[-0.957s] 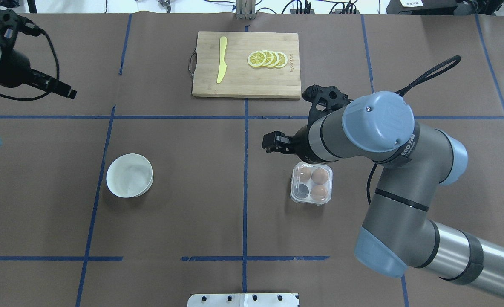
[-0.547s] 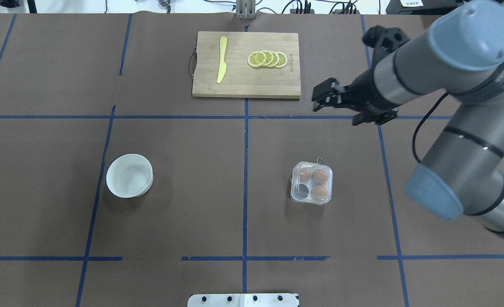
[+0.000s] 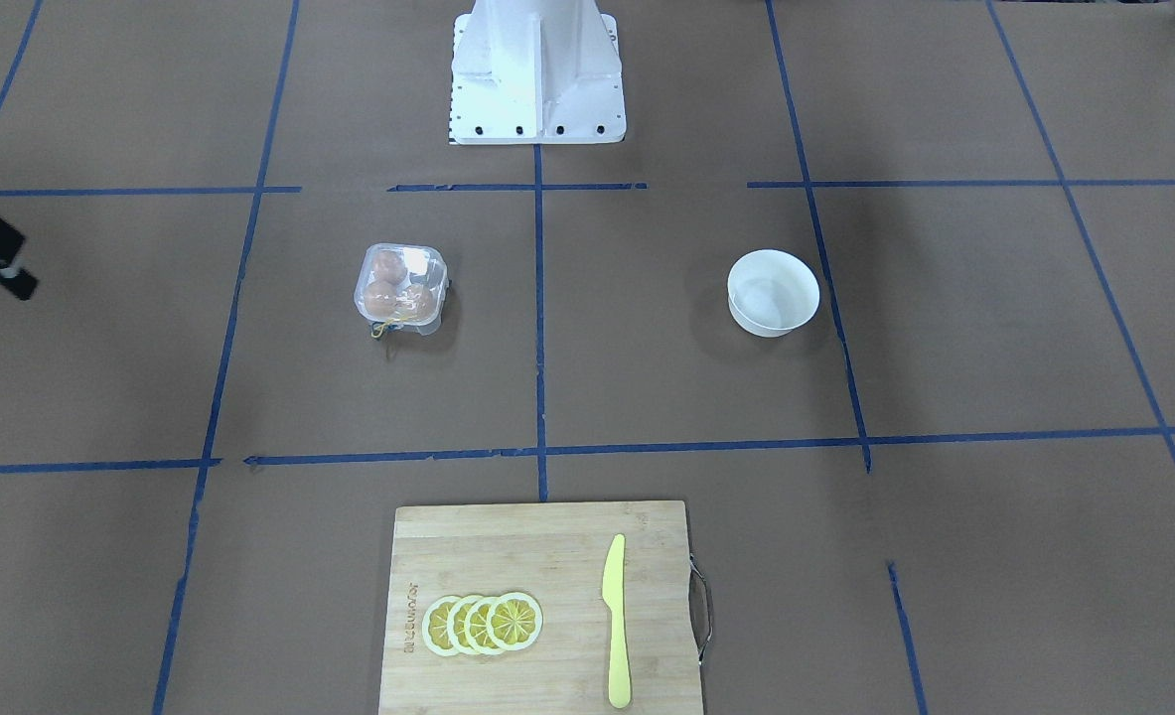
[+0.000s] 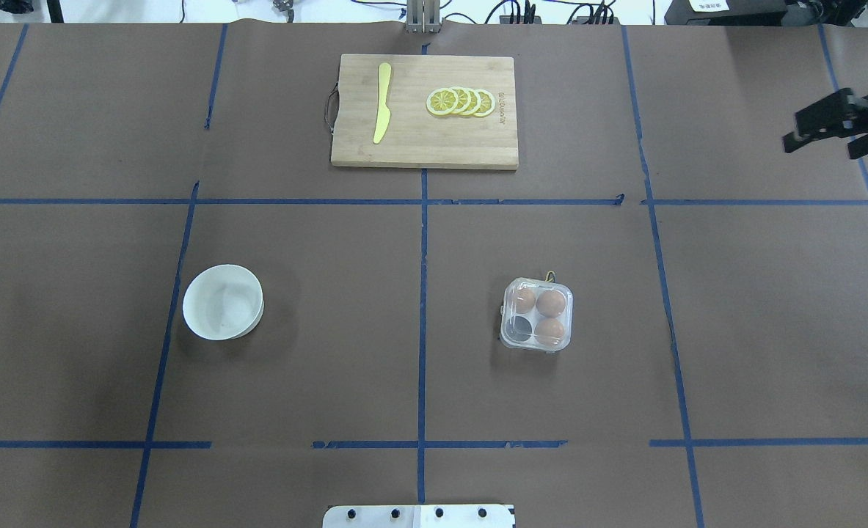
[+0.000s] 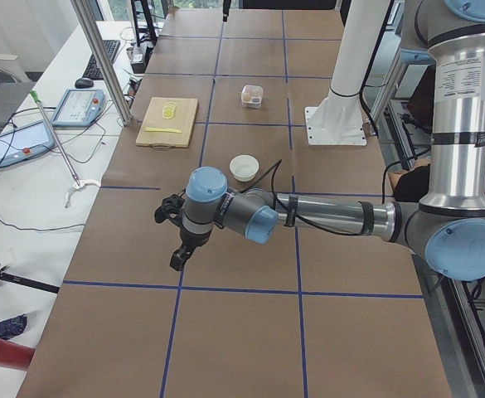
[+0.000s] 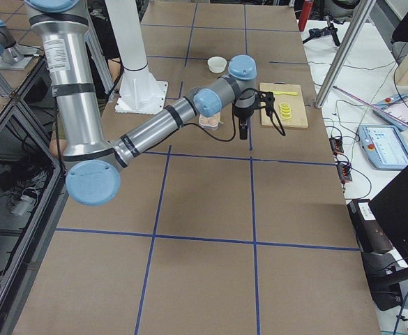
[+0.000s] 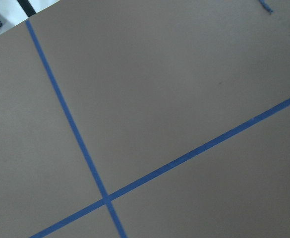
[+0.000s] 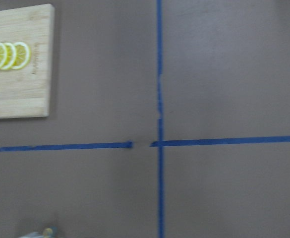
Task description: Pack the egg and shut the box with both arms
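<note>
The clear box (image 4: 536, 315) stands right of the table's middle, with its lid down. It holds three tan eggs (image 4: 551, 302), and one cell (image 4: 522, 327) shows dark. A yellow string (image 4: 549, 276) pokes out at its far side. The box also shows in the front view (image 3: 400, 285) and the left side view (image 5: 252, 95). My right gripper (image 4: 789, 144) hangs at the far right edge, well away from the box; its fingers are wide open and empty. My left gripper (image 5: 178, 259) shows only in the left side view, far from the box; I cannot tell its state.
A white bowl (image 4: 223, 301) sits on the left half. A wooden cutting board (image 4: 425, 147) at the back middle carries lemon slices (image 4: 461, 102) and a yellow knife (image 4: 382, 103). The white base block (image 3: 535, 70) stands at the robot's side.
My right arm has swung from beside the box up and away to the far right edge. My left arm has left the overhead view. The box has not moved.
</note>
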You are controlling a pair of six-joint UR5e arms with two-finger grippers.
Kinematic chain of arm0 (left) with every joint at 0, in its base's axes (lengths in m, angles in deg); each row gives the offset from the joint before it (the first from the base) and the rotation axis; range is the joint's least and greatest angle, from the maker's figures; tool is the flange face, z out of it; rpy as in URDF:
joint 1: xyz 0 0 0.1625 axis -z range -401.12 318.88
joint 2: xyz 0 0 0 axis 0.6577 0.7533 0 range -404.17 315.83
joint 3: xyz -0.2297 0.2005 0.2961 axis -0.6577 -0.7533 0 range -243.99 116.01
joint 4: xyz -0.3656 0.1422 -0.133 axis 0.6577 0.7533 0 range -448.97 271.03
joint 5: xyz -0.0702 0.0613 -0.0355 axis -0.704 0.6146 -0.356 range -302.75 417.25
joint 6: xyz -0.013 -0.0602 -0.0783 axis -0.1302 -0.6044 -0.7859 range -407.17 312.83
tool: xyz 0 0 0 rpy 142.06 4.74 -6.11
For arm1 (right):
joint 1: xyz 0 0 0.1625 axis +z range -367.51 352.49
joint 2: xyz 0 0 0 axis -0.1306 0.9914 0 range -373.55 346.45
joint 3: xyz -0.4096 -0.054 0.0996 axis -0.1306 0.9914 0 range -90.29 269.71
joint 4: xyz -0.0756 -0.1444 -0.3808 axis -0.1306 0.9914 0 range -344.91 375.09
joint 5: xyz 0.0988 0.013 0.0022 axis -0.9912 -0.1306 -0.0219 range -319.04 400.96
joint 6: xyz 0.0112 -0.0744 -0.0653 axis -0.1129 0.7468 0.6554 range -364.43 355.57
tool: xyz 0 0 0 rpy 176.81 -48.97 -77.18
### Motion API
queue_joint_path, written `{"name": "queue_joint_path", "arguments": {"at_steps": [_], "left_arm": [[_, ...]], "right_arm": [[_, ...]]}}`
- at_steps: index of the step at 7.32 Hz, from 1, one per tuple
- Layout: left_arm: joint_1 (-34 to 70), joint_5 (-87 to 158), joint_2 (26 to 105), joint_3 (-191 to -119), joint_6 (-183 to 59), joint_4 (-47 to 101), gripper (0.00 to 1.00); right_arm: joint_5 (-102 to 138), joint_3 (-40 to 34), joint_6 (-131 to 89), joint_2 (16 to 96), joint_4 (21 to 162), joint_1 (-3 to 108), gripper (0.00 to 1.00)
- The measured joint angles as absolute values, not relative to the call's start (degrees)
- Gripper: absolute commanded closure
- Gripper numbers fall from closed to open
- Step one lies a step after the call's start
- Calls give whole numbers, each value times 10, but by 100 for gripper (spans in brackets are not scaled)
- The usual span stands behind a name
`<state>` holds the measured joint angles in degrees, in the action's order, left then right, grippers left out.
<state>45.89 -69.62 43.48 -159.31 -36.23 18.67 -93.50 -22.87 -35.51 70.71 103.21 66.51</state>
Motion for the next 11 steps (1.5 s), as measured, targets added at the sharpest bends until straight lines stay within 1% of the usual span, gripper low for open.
{"name": "queue_joint_path", "arguments": {"at_steps": [2, 3, 4, 6, 8, 11], "left_arm": [[504, -723, 449, -1583, -324, 86, 0], [516, -750, 455, -1587, -324, 29, 0], [521, -765, 455, -1587, -344, -6, 0], [525, -772, 442, -1597, -419, -25, 0], [524, -773, 419, -1607, -442, -19, 0], [519, -750, 435, -1606, -444, -21, 0]], "right_arm": [[-945, -152, -149, 752, 1040, 750, 0], [-951, -115, -81, 758, 1045, 772, 0], [-958, -97, -50, 759, 1053, 782, 0], [-961, -87, -33, 765, 1065, 791, 0], [-965, -90, -32, 782, 1066, 793, 0], [-964, -91, -33, 788, 1063, 792, 0]]}}
